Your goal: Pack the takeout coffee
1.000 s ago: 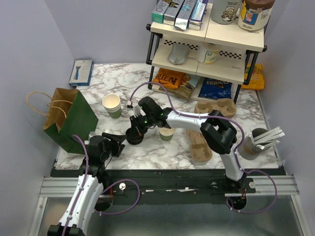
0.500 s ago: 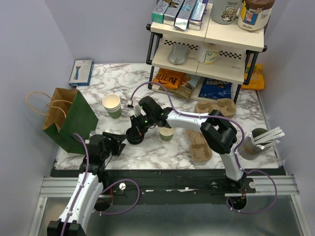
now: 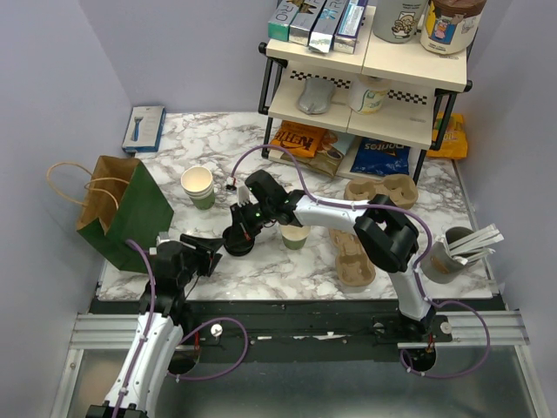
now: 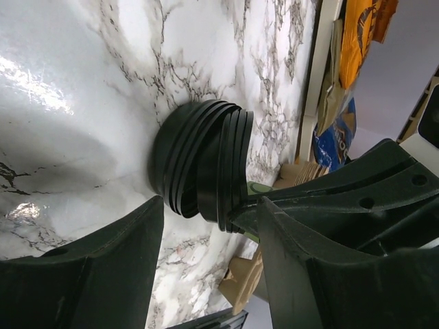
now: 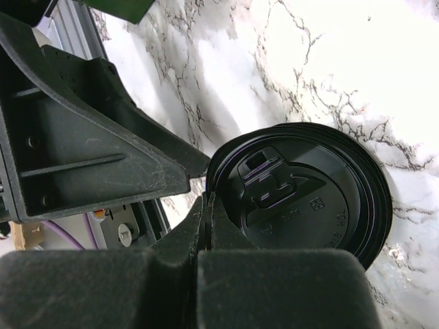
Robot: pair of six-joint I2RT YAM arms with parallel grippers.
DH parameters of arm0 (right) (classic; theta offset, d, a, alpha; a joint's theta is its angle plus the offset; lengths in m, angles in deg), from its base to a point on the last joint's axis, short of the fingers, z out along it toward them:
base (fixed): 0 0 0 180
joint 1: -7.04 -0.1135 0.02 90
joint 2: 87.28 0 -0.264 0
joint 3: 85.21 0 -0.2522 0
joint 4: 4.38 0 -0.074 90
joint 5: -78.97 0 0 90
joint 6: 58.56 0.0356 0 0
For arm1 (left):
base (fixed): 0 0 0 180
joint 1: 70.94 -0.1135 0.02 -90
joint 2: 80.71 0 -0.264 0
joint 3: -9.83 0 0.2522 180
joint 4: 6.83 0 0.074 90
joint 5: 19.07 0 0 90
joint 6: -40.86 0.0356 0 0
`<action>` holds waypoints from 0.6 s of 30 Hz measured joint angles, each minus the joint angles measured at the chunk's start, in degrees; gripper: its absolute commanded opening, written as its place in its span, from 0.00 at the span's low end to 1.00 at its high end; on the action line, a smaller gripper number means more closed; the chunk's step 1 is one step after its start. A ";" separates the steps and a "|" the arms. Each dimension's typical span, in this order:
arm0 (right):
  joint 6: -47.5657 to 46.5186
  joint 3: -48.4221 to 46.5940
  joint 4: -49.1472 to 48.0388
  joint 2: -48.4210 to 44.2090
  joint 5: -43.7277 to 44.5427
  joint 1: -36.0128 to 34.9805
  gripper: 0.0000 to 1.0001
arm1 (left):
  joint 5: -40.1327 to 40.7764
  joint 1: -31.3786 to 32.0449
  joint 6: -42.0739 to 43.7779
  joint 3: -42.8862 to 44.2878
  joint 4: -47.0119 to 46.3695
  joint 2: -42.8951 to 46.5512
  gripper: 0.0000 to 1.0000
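Note:
A stack of black plastic lids (image 3: 237,241) lies on the marble table (image 3: 261,270). My right gripper (image 3: 244,228) is shut on the rim of the top lid (image 5: 302,199), its fingertips (image 5: 206,205) pinching the lid's left edge. My left gripper (image 3: 207,250) is open, just left of the stack; in the left wrist view its fingers (image 4: 123,253) stand apart below the stack (image 4: 199,164). A small dark-green cup (image 3: 295,236) with a cream inside stands open, right of the lids. A second green cup (image 3: 198,186) stands further back left.
A green paper bag (image 3: 122,213) with handles stands at the left. Brown pulp carriers (image 3: 352,257) (image 3: 380,187) lie to the right. A grey cup with white sticks (image 3: 446,257) is at the far right. A shelf rack (image 3: 365,78) stands at the back.
Almost nothing: my left forearm has shifted very slightly. Both grippers stay at the lid stack.

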 measured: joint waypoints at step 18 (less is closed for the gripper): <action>0.83 -0.28 0.02 0.42 -0.02 0.02 0.01 | 0.02 0.00 1.42 0.02 -0.57 -4.46 0.60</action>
